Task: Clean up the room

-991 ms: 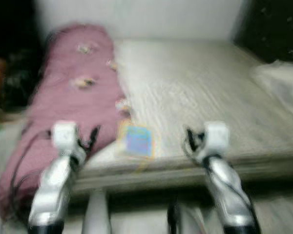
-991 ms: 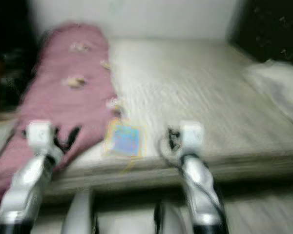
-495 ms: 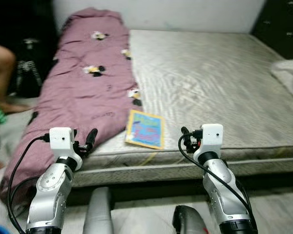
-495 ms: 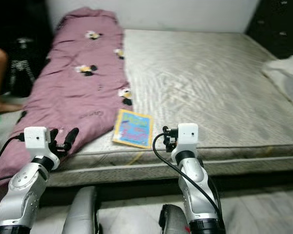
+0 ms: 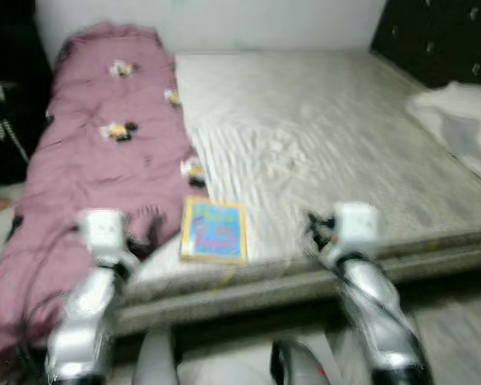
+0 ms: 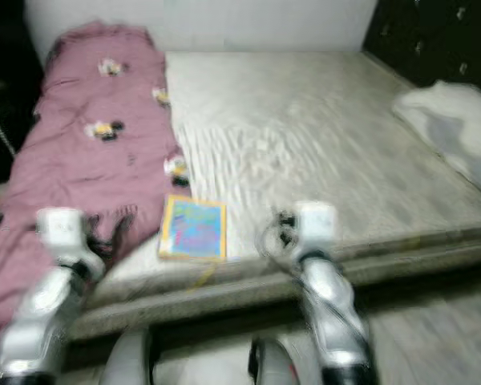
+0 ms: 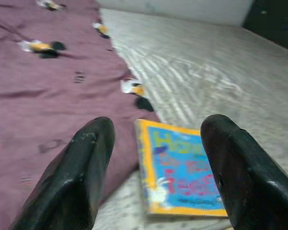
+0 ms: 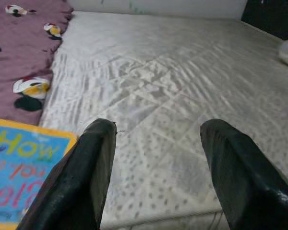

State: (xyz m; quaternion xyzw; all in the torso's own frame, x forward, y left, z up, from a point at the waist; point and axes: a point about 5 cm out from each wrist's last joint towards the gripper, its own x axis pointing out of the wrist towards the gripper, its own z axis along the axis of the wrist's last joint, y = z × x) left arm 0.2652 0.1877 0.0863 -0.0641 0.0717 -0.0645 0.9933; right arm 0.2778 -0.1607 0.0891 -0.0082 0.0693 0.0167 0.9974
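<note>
While both grippers, left gripper (image 7: 156,158) and right gripper (image 8: 158,163), hover spread apart holding nothing, a book (image 5: 214,231) lies on the bed (image 5: 329,136) beside a purple blanket (image 5: 96,168).

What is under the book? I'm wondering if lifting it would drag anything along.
The book lies flat on the bare mattress, near its front edge, just beside the purple blanket. Nothing pokes out around it; anything directly beneath is covered.

A thin book (image 5: 214,231) with a yellow border and blue cover is lying flat near the mattress (image 5: 337,152) edge, touching the mauve blanket (image 5: 96,168).
</note>
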